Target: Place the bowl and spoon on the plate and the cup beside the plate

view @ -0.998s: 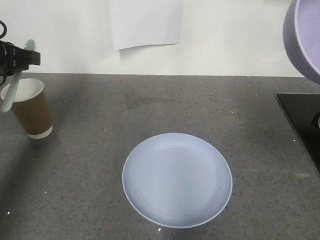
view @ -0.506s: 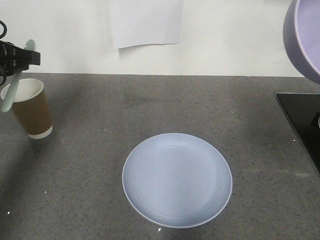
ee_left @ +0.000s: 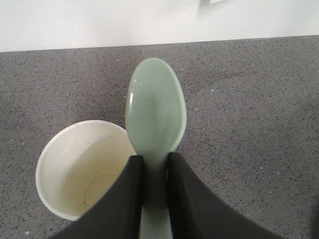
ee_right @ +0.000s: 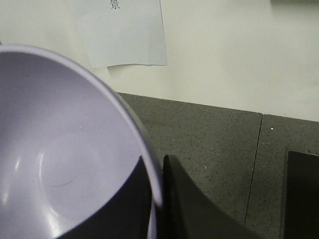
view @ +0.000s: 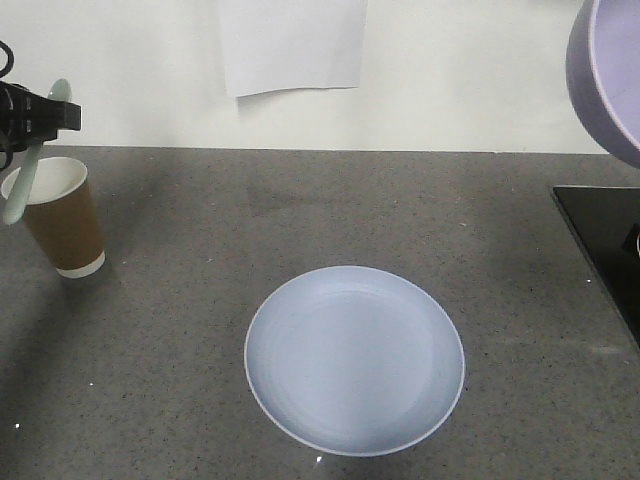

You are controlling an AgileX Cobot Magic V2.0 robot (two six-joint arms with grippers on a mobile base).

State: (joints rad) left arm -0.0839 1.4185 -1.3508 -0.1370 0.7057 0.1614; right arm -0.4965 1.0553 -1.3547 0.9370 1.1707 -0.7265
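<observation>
– Two of the four things are held off the tabletop, and nothing is set on the plate yet?
– So it is read. The plate is seen bare at the middle front of the tabletop. The bowl is carried high at the right edge of the front view, its rim pinched in the right hand, one finger inside, one outside.
– And the spoon?
– It is gripped by the handle in the left hand, which is narrowed around it, and is held above the far left of the tabletop, just beside the mouth of the cup.
– Can the cup be counted as placed?
– Hardly. It is stood upright at the far left, well apart from the plate.
– What is left, then?
– All three placings, it is judged: the bowl to be lowered onto the plate, the spoon to be laid with it, and the cup to be brought beside the plate once a hand is freed.
</observation>
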